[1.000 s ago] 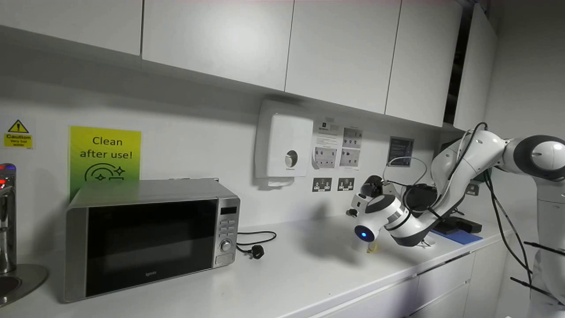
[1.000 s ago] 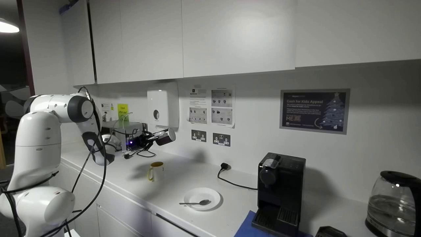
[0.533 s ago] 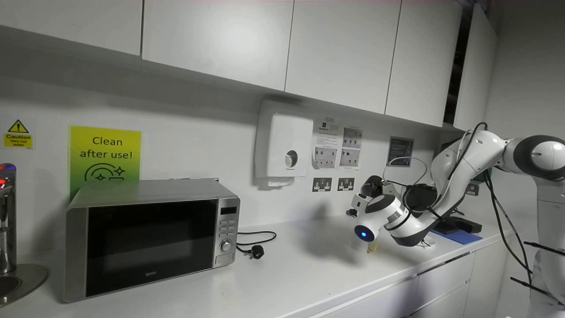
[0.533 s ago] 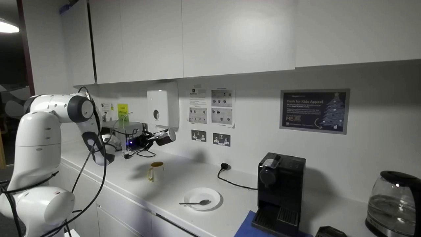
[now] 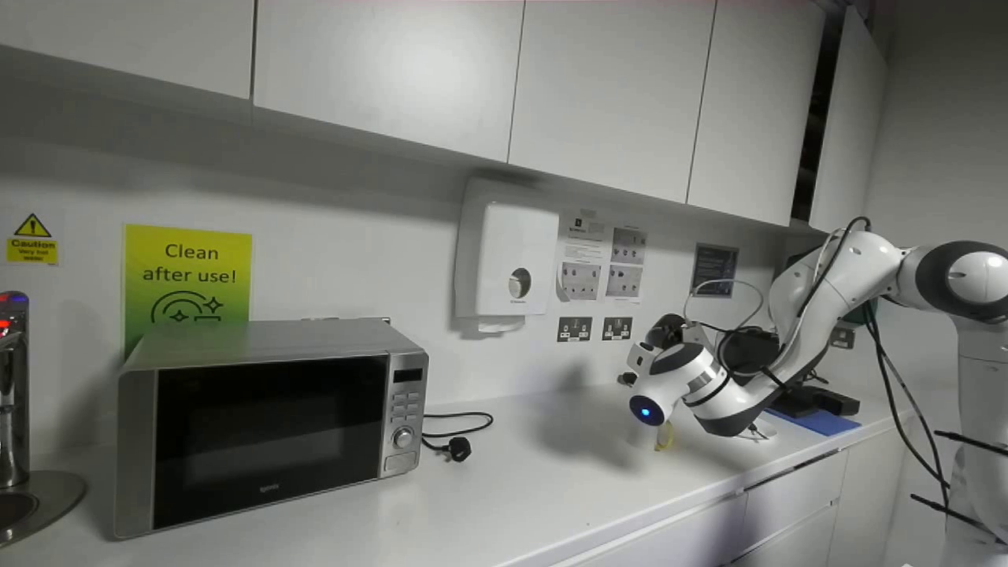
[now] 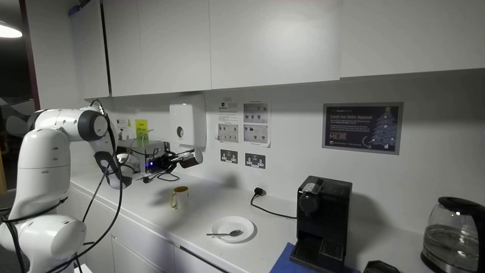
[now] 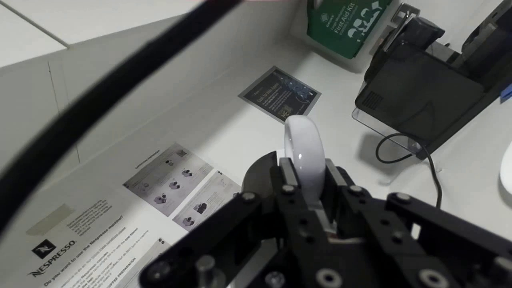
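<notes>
**Tool (image 7: 311,172) clamped on handle (image 7: 305,146) of dark-and-white mug (image 6: 191,159), clear of counter (image 6: 273,231)**

The wrist view shows the handle between the pads (image 7: 289,172); the opening matches the handle's thickness. The mug's body is largely concealed there; a dark portion shows to the left of the handle. In an exterior view the mug is tipped well toward its side; which end faces outward cannot be determined. In an exterior view the wrist (image 5: 679,386) masks the tool. The yellow-handled cup (image 6: 182,199) stands upright on the counter, its pale wall hard to separate from the surface. A black cable (image 7: 68,127), out of focus, crosses the wrist view and is cut off at the edges.

Arm (image 6: 43,163) pose: lower link upright, elbow bent, forearm sloping down, tool roughly level. The base is cut off in both exterior views.
</notes>
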`<action>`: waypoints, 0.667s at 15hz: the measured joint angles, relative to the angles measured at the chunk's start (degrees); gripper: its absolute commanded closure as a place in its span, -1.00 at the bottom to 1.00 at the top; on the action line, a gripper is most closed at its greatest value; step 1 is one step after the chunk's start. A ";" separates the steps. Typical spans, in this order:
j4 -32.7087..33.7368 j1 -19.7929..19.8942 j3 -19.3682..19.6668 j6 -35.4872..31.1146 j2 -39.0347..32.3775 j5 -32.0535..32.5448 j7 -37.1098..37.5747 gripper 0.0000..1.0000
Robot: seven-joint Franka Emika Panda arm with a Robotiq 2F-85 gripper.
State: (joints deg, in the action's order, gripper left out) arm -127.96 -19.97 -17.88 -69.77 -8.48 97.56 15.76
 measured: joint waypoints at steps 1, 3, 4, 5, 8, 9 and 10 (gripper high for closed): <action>0.39 0.00 0.00 0.00 0.00 -0.58 0.00 0.90; 1.26 0.00 0.00 0.00 0.00 -1.71 0.00 0.90; 1.77 0.00 0.00 0.00 0.00 -2.33 0.00 0.90; 2.28 0.00 0.00 0.00 0.00 -2.90 0.00 0.90; 4.06 0.02 0.00 0.00 0.01 -4.89 0.00 0.90; 4.78 0.05 0.00 0.00 0.01 -5.65 0.00 0.90; 5.51 0.09 0.00 0.00 0.01 -6.41 0.00 0.90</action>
State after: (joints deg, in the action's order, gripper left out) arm -122.46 -19.89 -17.88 -69.77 -8.47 91.15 15.76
